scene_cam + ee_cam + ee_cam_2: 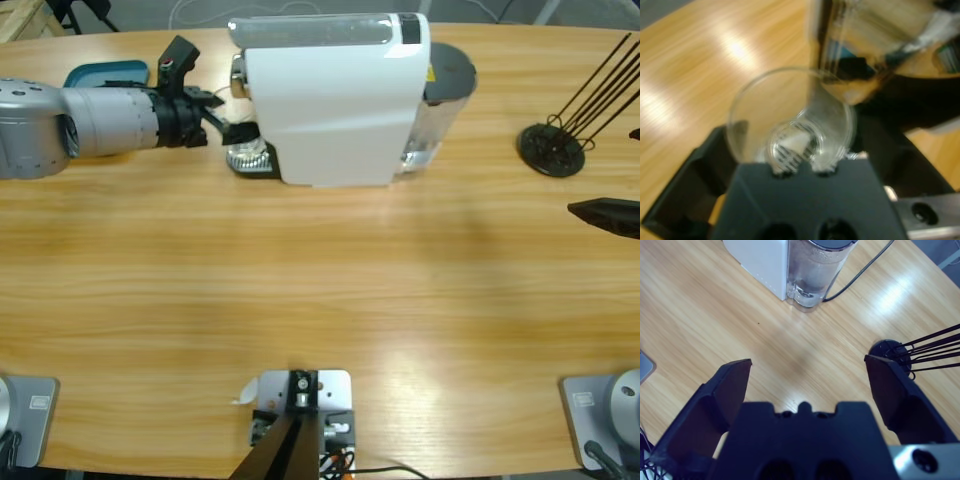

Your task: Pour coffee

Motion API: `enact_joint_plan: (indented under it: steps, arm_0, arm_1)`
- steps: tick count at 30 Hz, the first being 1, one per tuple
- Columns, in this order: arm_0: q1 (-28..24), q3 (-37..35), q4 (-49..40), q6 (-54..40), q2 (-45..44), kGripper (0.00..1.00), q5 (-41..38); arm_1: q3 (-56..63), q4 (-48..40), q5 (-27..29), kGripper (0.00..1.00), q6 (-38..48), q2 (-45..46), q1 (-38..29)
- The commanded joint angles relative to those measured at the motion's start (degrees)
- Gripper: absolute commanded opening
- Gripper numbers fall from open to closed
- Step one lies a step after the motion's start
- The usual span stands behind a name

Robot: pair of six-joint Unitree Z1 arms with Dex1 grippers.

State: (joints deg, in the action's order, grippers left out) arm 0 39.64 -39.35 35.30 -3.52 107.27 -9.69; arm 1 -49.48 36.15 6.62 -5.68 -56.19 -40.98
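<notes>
The left gripper (232, 130) was at the front of the white coffee machine (335, 95), where the glass tumbler (790, 122) sat on the drip tray (250, 160). The step looked like letting go of the glass. In the left wrist view the glass sat right between the fingers (692, 175), but I cannot tell if they were clamped on it. No coffee showed in the glass. Next, the gripper would need to pull back gently and leave it upright. The right gripper (807, 385) hung over the bare tabletop (320, 290), fingers wide apart, near a black wire rack (555, 145).
</notes>
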Motion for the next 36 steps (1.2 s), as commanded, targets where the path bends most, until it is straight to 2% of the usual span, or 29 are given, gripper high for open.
enact_joint_plan:
  steps: [1, 18, 23, 27, 31, 33, 34, 36]
  arm_0:
    - [1.84, 2.63, -0.35, 1.06, -1.86, 0.996, -2.03]
    - [0.23, 8.94, -3.55, 1.06, -9.22, 0.996, -0.77]
    - [0.08, 10.54, -7.91, 1.06, -16.22, 0.996, -0.12]
    - [0.08, 9.51, -20.5, 1.06, -29.05, 0.996, 1.15]
    - [0.12, 3.37, -38.62, 1.06, -40.39, 0.996, 2.03]
    - [0.12, 2.04, -44.55, 1.06, -44.82, 0.989, 2.55]
    - [0.08, 1.75, -47.31, 0.96, -47.4, 0.987, 3.71]
    - [0.1, 2.14, -49.84, 0.89, -50.32, 0.986, 4.82]
  arm_1:
    - [2.46, 0.89, -0.02, 0.977, -0.29, 1.78, 0.64]
    - [2.81, 0.85, -0.29, 0.977, -0.03, 2.41, 0.64]
    - [2.71, 0.96, -0.88, 0.979, 0.06, 2.31, 0.64]
    - [1.83, 1.08, -1.97, 0.977, -0.06, 0.11, 0.64]
    - [-1.69, 1.38, -4.14, 0.997, -0.56, -4.09, 0.64]
    - [-4.73, 1.63, -6.21, 0.989, -1.17, -7.66, 1.22]
    - [-6.94, 2.01, -8.09, 0.94, -1.88, -9.8, 2.24]
    - [-12.11, 3.51, -12.12, 0.719, -2.6, -14.69, 4.61]
